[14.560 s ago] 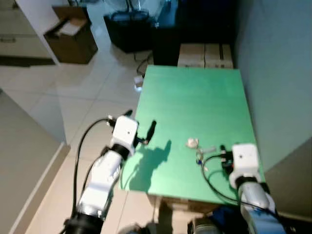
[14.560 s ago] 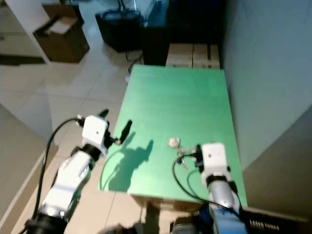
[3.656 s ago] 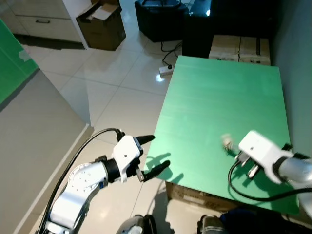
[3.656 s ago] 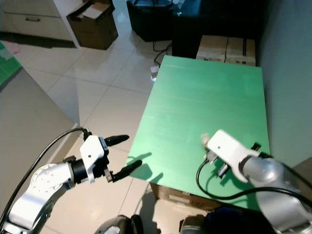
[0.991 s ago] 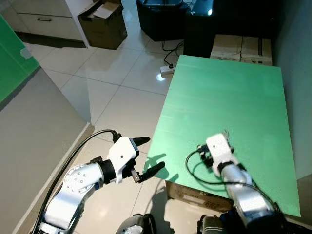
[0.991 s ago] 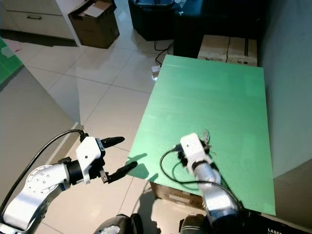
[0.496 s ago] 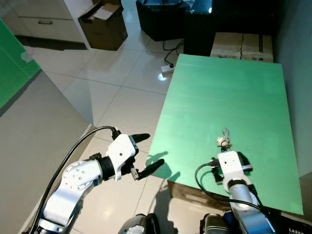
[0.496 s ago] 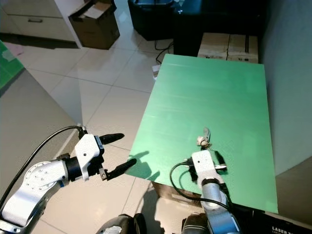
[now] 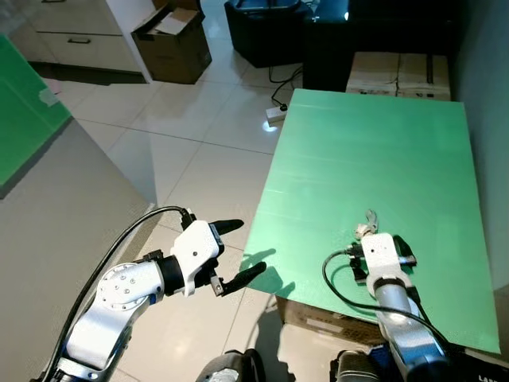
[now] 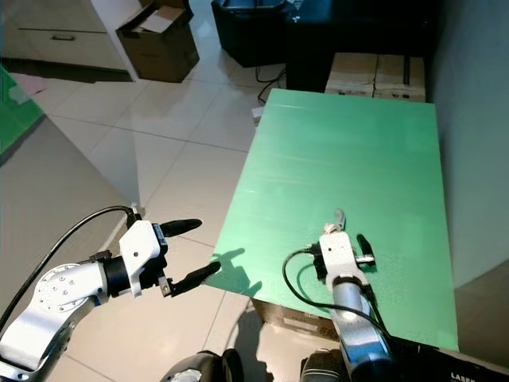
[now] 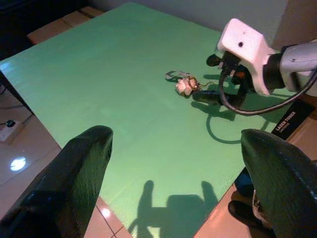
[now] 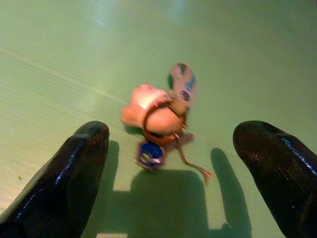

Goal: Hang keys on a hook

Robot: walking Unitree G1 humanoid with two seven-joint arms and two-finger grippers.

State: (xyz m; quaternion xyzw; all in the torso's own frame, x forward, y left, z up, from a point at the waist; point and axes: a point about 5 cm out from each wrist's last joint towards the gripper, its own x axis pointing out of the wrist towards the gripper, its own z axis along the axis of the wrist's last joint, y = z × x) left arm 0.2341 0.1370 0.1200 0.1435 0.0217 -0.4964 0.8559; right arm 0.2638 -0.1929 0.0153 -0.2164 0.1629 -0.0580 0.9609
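Observation:
The keys (image 12: 161,119), a small bunch with a pale charm and a blue tag, lie on the green table (image 9: 358,151) near its front edge. My right gripper (image 12: 173,133) is open and low over the table, its two black fingers (image 12: 79,168) spread to either side just short of the keys (image 9: 366,227). In the left wrist view the keys (image 11: 184,85) lie right by the right gripper (image 11: 212,79). My left gripper (image 9: 242,251) is open with nothing in it, held over the floor off the table's front left corner.
A grey wall runs along the table's right side. Cardboard boxes (image 9: 398,73) and a dark cabinet stand behind the table. An open cardboard box (image 9: 176,41) and a power strip (image 9: 276,114) sit on the tiled floor. A green panel (image 9: 24,111) stands at far left.
My right gripper has swung from the right of the keys round to their near side and moved up close to them. The keys have turned. The left arm has shifted.

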